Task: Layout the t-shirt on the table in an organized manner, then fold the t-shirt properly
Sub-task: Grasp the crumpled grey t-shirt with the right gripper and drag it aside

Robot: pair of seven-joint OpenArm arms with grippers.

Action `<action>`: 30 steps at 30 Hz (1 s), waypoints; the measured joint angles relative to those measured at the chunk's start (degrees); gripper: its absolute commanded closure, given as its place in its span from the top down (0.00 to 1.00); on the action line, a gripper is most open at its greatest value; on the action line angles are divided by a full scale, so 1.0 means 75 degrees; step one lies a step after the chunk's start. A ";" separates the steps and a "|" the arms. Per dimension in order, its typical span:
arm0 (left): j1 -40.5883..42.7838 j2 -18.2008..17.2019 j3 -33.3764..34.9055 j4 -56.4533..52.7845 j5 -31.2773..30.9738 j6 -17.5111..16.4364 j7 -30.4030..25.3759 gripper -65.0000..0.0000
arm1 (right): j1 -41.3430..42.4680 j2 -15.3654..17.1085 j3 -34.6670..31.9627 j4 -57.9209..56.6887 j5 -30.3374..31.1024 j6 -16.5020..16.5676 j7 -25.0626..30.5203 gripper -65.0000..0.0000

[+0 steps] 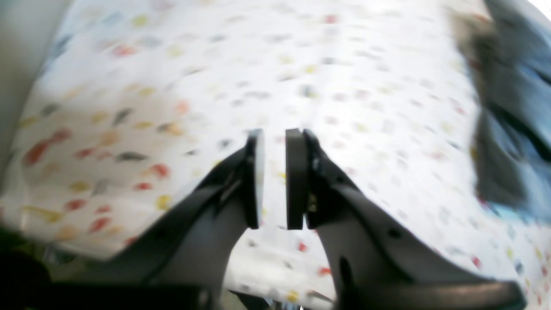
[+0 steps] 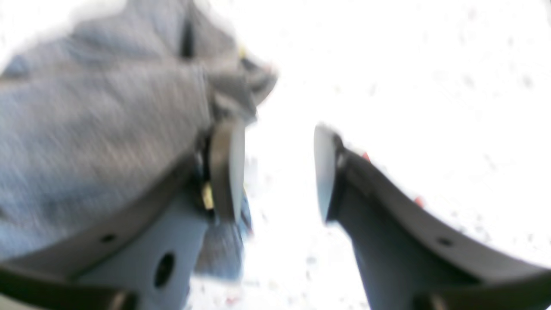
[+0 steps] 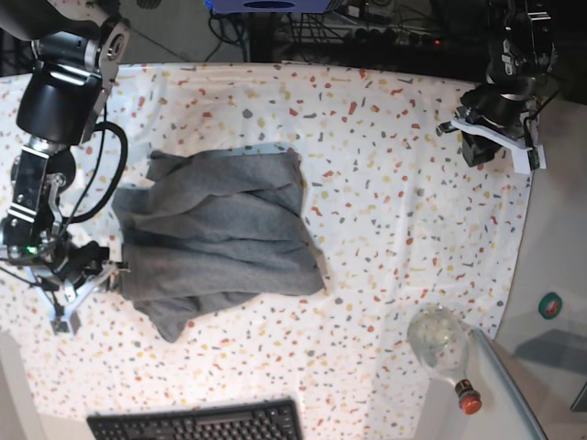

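T-shirt (image 3: 215, 234) lies bunched on table (image 3: 394, 183), layout step not done. Right gripper (image 2: 275, 172) jaws apart, empty, beside the hem; left gripper (image 1: 274, 178) narrow gap, empty, far off. Next: regrip edges, spread flat.

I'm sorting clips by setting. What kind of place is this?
Probably a robotics lab bench, not a home: a terrazzo-speckled table holding a t-shirt, a keyboard at its edge, and cables behind.

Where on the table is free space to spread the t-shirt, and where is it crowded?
The widest bare patch of the table lies between the t-shirt and the left gripper. A narrower strip runs between the shirt and the keyboard. It is crowded near the bottle, and at the shirt's edge by the right gripper.
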 measured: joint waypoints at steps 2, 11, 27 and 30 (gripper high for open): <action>-0.0137 -0.0035 0.0000 0.0000 -0.0006 -0.0009 -0.0032 0.16 | 0.0251 -0.0035 0.0000 -0.0402 0.0009 0.0189 -0.0020 0.49; -0.0117 -0.0015 0.0012 0.0000 -0.0006 -0.0061 -0.0035 0.16 | 0.0854 -0.0055 0.0000 -0.1172 0.0020 0.0906 0.0032 0.73; -0.0119 -0.0012 -0.0017 -0.0239 0.0015 -0.0064 -0.0090 0.15 | 0.0297 0.0067 -0.0047 -0.1381 0.1346 0.1107 0.0294 0.00; -0.0154 -0.0012 -0.0032 -0.0516 0.0038 -0.0032 -0.0050 0.15 | -0.0213 0.0117 -0.0029 -0.0090 0.2025 0.1102 -0.0574 0.00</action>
